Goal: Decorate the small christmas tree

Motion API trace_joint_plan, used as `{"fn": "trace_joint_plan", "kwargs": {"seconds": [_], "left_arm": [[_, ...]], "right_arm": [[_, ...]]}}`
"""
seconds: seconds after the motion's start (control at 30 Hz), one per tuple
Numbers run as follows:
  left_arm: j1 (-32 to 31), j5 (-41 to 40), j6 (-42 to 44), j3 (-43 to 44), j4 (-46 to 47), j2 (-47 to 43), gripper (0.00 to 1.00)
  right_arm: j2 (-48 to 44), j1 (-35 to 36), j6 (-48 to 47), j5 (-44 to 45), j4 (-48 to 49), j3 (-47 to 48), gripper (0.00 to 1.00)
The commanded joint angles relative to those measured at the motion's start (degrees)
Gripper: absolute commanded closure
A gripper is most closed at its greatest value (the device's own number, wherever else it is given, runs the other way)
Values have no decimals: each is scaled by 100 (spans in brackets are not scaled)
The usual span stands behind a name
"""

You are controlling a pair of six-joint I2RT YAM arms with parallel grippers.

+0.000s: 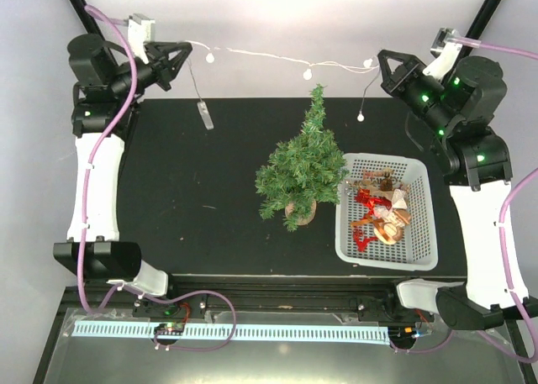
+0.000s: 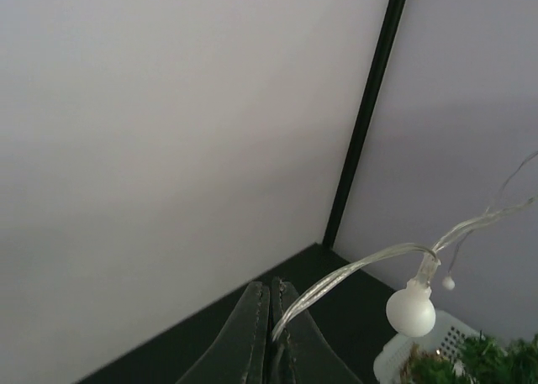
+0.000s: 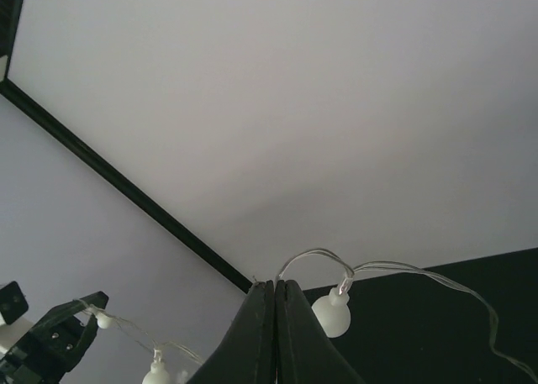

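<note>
Christmas tree stood upright on the black table, roughly midway between the two pincers and nearer the arm bases than either. Its tip pointed toward the light string stretched between them, and whether the two touched could not be told. Its wooden foot was mostly hidden under the branches.

The left pincer was clamped on one end of the string. In its wrist view the fingers met with no gap, the clear wire coming out between them and one round bulb hanging just to their right. Only a few green tips of the tree and a corner of the white basket showed there, cut off by the lower edge.

The right pincer was likewise closed on the other end. From its wrist the tips pinched the wire, with a bulb just beside them. The left pincer appeared far off at the lower left, partly cropped.

A loose strand with a bulb dangled beside the right pincer. Below the left pincer hung a small pale piece, too blurred to identify.

The basket sat below the right pincer, against the tree's branches. It held a red and tan jumble of ornaments, hard to tell apart.
</note>
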Motion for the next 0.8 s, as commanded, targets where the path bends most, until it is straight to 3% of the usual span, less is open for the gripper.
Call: {"fn": "trace_joint_plan", "kwargs": {"seconds": [0.0,0.47,0.77], "left_arm": [[32,177,-4,-476,189,-64,98],[25,86,220,-1224,170,-23,98],[-4,117,658,-2107,93,-419,98]], "right_arm": [[-101,-6,-208,132,218,-219,99],[136,648,-898,877,-532,396,99],[921,1990,-1627,2335,-2264,2142,99]]}}
